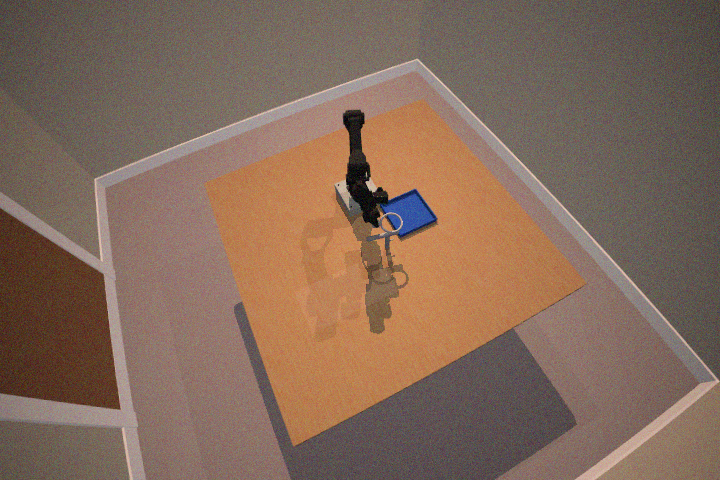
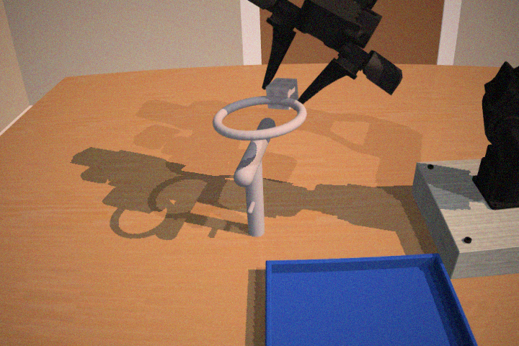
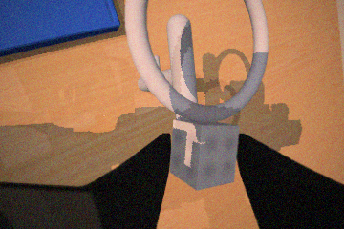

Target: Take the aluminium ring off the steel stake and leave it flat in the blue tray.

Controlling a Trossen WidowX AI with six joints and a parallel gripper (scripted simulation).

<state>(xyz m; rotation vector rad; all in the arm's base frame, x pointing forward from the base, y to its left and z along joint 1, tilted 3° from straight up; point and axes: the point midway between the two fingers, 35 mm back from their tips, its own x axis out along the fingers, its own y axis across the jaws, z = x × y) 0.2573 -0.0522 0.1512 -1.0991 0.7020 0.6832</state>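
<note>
Gripping the ring's tab [image 2: 282, 93] [image 3: 205, 155] in a part-open claw [image 1: 379, 224] [image 2: 282, 94] [image 3: 202, 140], probably to keep the ring [image 1: 391, 213] [image 2: 218, 122] [image 3: 137, 52] clear of the stake [image 1: 387, 246] [image 2: 255, 204] [image 3: 177, 43] below. Hanging nearly level, likely ready for laying flat.

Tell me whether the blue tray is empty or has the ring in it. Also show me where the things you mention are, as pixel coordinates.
Empty: bare blue floor shows in the tray [image 1: 409, 212] [image 2: 358, 310], while the ring [image 1: 382, 228] [image 2: 219, 127] [image 3: 135, 52] hangs outside, its tab in the gripper [image 2: 282, 94] [image 3: 202, 140].
</note>
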